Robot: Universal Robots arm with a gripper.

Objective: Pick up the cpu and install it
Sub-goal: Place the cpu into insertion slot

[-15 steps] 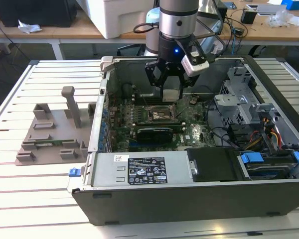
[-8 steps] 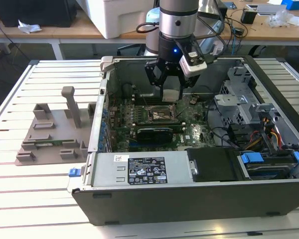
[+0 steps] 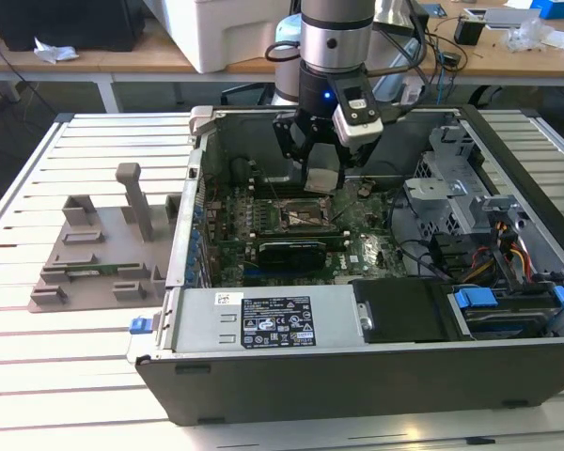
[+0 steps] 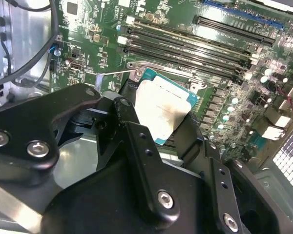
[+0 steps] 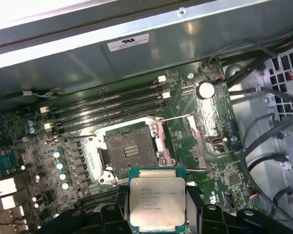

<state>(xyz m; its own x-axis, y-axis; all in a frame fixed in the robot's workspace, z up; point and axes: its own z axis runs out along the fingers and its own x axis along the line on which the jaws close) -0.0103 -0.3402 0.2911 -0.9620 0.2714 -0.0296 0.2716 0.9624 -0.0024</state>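
Observation:
In the first wrist view the cpu (image 5: 157, 200), a flat square chip with a silvery metal top, sits between two black fingers (image 5: 112, 217) and is held level. My gripper (image 5: 157, 218) is shut on it by its edges. The open cpu socket (image 5: 129, 151) lies just beyond the chip, its metal load frame (image 5: 161, 141) swung up. The second wrist view shows the cpu's pale face (image 4: 163, 113) hanging over the socket frame (image 4: 136, 73). From the exterior view, my gripper (image 3: 321, 174) hovers inside the computer case with the cpu (image 3: 322, 182) a little above the socket (image 3: 305, 218).
The open computer case (image 3: 357, 376) lies on a slatted table (image 3: 75, 376). Memory slots (image 5: 107, 105) run beside the socket. A black card (image 3: 287, 252) sits nearer the power supply (image 3: 263, 319). Cables and a drive cage (image 3: 479, 254) fill the exterior view's right. A grey fixture (image 3: 103, 254) stands outside the case.

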